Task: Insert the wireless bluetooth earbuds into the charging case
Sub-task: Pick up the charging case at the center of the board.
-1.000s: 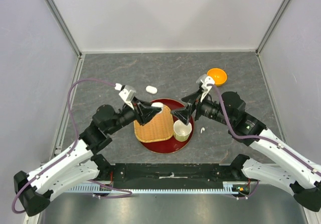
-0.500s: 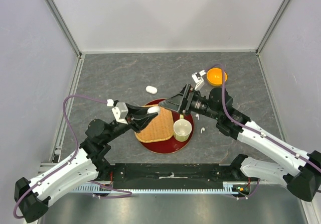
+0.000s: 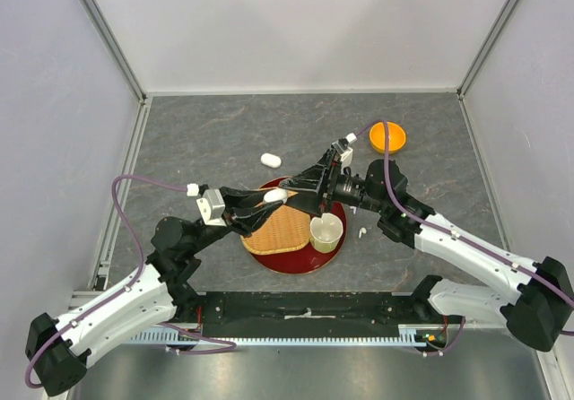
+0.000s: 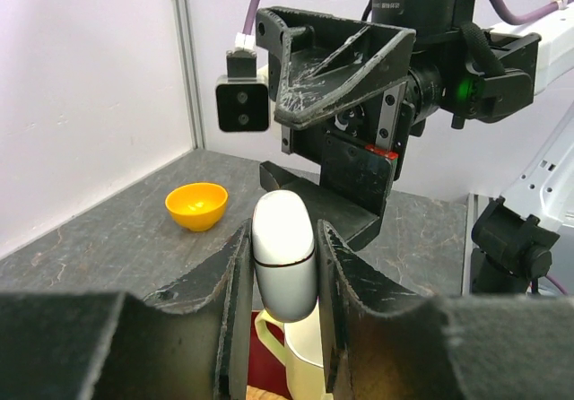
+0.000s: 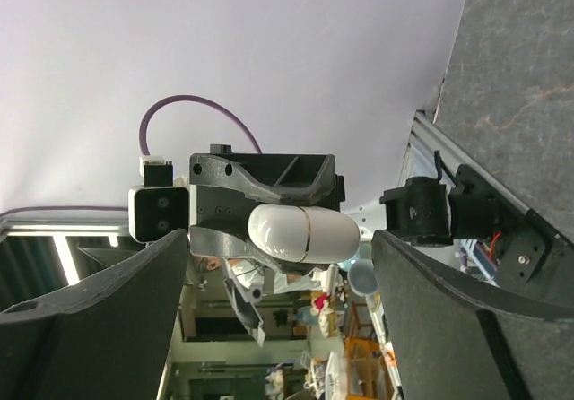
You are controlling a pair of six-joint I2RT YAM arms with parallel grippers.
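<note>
While the left gripper (image 3: 267, 199) clenches the shut charging case (image 3: 275, 195) above the red tray (image 3: 296, 265), two earbuds lie on the grey marbled tabletop (image 3: 224, 131), with pale walls all round. Its wrist view shows the right gripper (image 4: 334, 156) gaping just beyond the case. The right wrist view frames the case side-on, and I'd say its lid must be pried open next.

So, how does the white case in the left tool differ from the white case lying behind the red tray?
The held case is clamped in the left tool, lifted above the red tray; the table case lies free on the grey table, touched by nothing. The held case shows a shut lid seam; the table case is too small to show one. Both are white, rounded, of similar size.
</note>
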